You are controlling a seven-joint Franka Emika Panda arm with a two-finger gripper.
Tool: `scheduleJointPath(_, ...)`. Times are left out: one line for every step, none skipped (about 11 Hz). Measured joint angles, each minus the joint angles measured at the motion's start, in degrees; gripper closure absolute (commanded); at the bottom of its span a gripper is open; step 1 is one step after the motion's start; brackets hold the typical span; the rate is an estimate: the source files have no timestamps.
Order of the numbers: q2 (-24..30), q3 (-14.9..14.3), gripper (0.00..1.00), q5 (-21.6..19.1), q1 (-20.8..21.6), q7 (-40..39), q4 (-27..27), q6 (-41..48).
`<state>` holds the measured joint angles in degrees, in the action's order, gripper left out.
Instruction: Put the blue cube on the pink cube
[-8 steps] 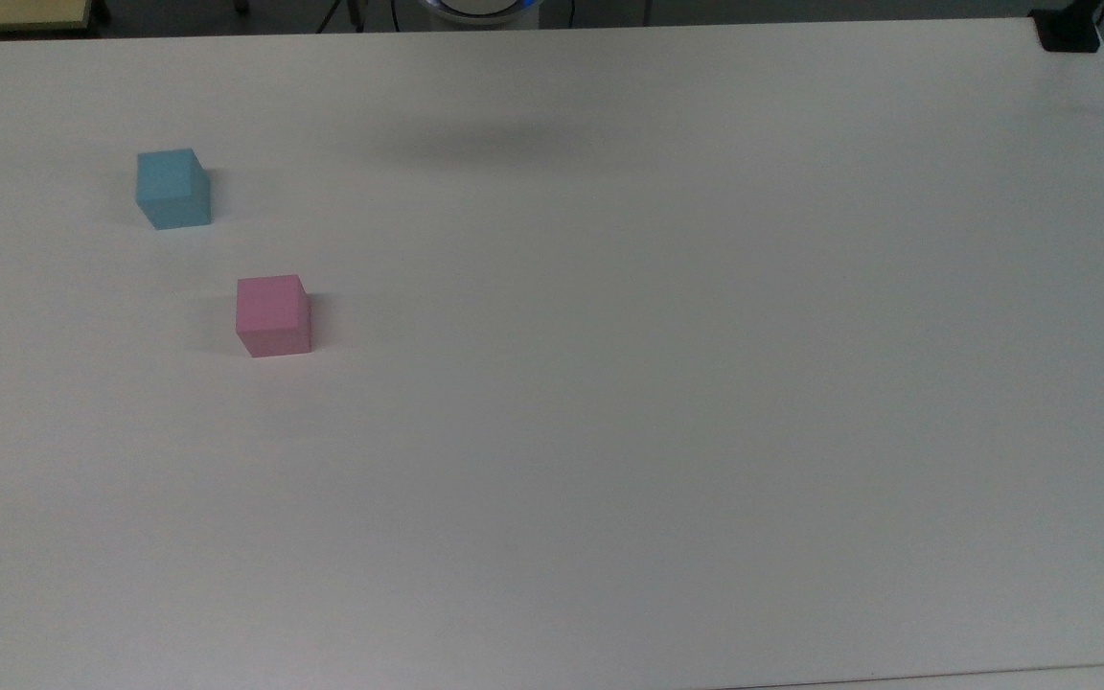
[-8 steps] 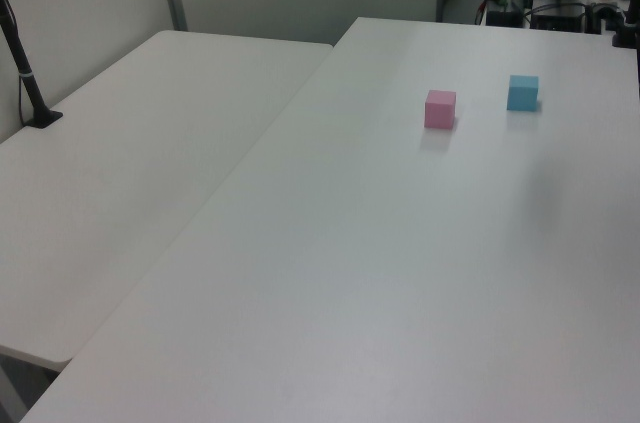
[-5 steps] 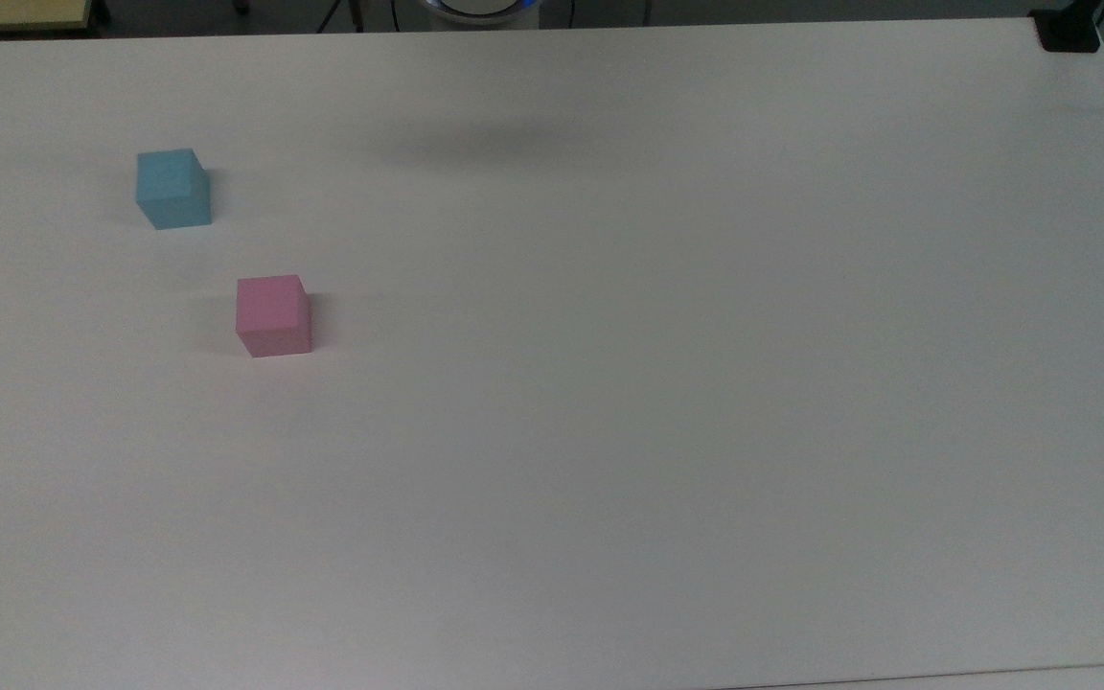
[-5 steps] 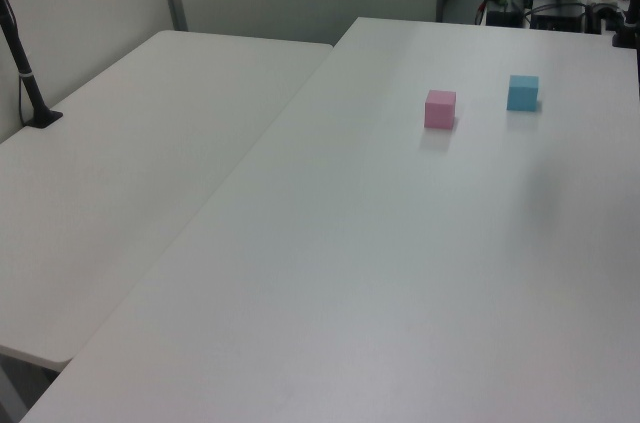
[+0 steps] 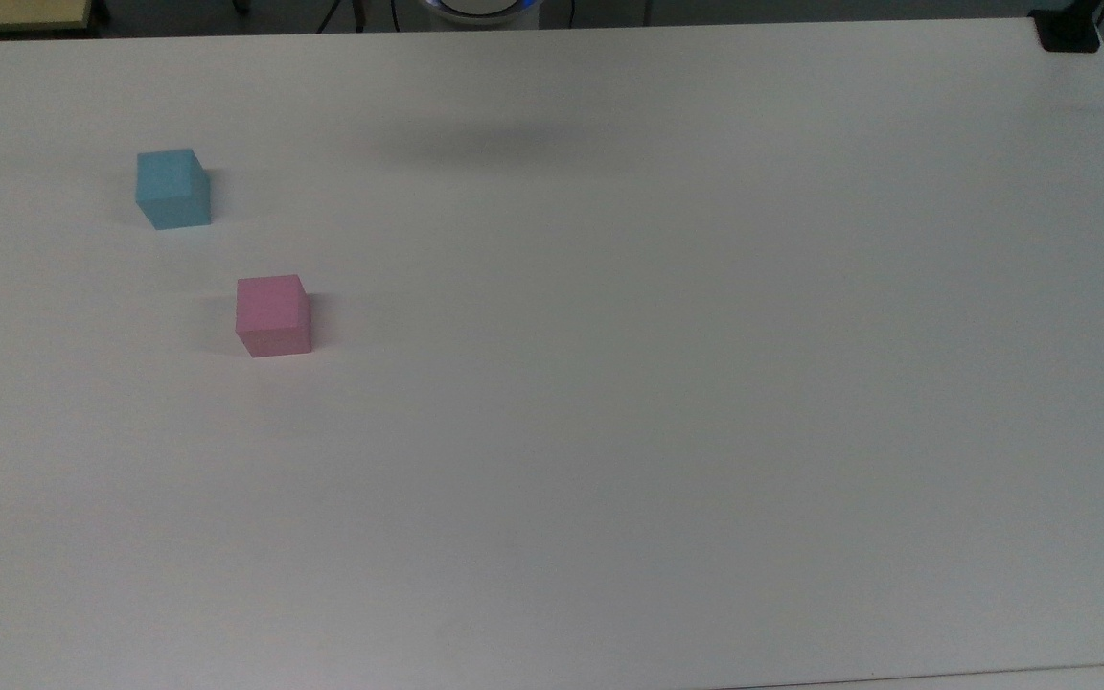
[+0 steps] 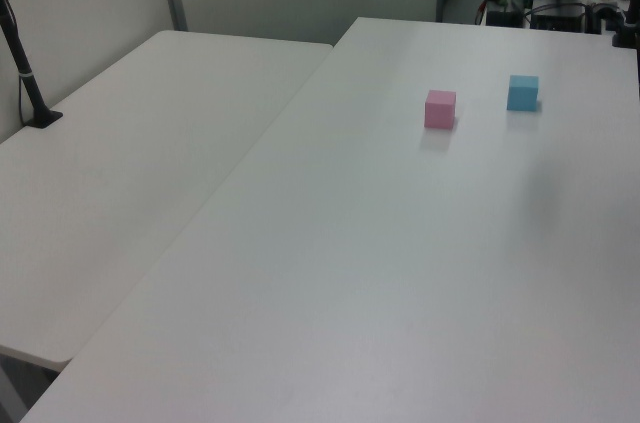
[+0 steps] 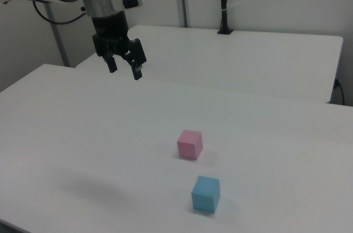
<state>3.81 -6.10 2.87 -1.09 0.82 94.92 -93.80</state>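
The blue cube (image 5: 172,188) (image 6: 522,92) (image 7: 206,194) rests on the white table, apart from the pink cube (image 5: 272,315) (image 6: 439,109) (image 7: 190,144), with a gap of about one cube width between them. In the right view my gripper (image 7: 125,70) hangs high above the table at the upper left, far from both cubes. Its fingers (image 7: 137,69) point down, open, with nothing between them.
The white table (image 5: 667,383) stretches wide to the top view's right. A second white table (image 6: 120,173) adjoins it on the left view's left, with a black pole (image 6: 25,73) clamped at its edge. A black clamp (image 5: 1068,31) sits on the top view's far right corner.
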Motion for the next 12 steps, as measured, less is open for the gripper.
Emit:
scheduleJointPath(0.0, 0.0, 0.00, 0.0, 0.0, 0.0, 0.0, 0.0)
scheduleJointPath(0.0, 0.0, 0.00, 0.0, 0.0, 0.0, 0.0, 0.0)
scheduleJointPath(0.0, 0.0, 0.00, 0.0, 0.0, 0.0, 0.0, 0.0)
scheduleJointPath(0.0, 0.0, 0.00, 0.0, 0.0, 0.0, 0.0, 0.0)
scheduleJointPath(0.0, 0.0, 0.00, 0.0, -0.2, 0.0, 0.0, 0.0)
scheduleJointPath(0.0, 0.0, 0.00, 0.0, -0.4, 0.0, 0.0, 0.0)
scheduleJointPath(0.0, 0.0, 0.00, 0.1, -0.7, -0.9, 0.0, 0.0)
scheduleJointPath(0.0, 0.0, 0.00, 0.7, -1.5, -4.6, 0.0, 0.3)
scheduleJointPath(0.0, 0.0, 0.00, 1.0, -3.2, -11.4, 0.1, 1.0)
scheduleJointPath(-0.1, -0.1, 0.00, 1.4, -5.6, -20.4, 0.5, 1.4)
scheduleJointPath(-0.1, -0.2, 0.00, 2.2, -8.3, -29.2, 1.2, 1.5)
scheduleJointPath(-0.3, -0.4, 0.00, 2.6, -10.9, -35.7, 2.0, 1.5)
